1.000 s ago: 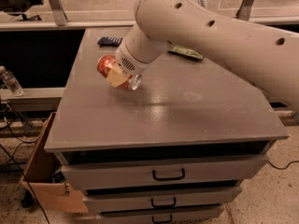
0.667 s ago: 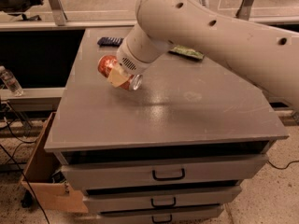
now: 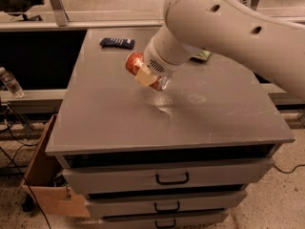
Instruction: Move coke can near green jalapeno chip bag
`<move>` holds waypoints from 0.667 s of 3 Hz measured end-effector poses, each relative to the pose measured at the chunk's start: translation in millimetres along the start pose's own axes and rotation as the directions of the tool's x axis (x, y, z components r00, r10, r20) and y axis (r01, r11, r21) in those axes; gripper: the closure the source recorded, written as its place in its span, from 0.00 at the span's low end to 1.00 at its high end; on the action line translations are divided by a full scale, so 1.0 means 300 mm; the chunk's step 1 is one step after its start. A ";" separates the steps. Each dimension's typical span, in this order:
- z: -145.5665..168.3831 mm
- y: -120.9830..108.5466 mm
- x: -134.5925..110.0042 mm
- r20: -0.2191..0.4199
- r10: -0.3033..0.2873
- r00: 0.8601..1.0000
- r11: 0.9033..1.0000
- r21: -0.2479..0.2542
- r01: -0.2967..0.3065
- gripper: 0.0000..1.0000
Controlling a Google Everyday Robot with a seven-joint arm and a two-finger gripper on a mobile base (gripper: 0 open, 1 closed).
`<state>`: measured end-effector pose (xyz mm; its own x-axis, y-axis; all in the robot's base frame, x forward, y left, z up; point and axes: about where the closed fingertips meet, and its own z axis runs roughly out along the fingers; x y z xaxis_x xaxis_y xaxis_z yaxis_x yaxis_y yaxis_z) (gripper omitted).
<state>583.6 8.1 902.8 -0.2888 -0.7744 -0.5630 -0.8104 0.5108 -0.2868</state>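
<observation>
Just above the table (image 3: 119, 123), one coke can (image 3: 135, 62) in the tool (image 3: 148, 76).

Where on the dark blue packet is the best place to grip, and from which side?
Probably grip the dark blue packet across its narrow width, coming from above: it lies flat on the table. The claw, over the table's middle, holds the coke can.
</observation>
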 end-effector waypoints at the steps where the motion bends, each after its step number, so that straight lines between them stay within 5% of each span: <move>1: -0.143 -0.152 0.101 -0.059 -0.014 0.998 0.993 0.119 0.021 1.00; 2: -0.254 -0.316 0.220 -0.109 0.001 0.994 0.982 0.190 0.019 1.00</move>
<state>602.4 -120.0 951.7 -0.3436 -0.8096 -0.4759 -0.7044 0.5573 -0.4396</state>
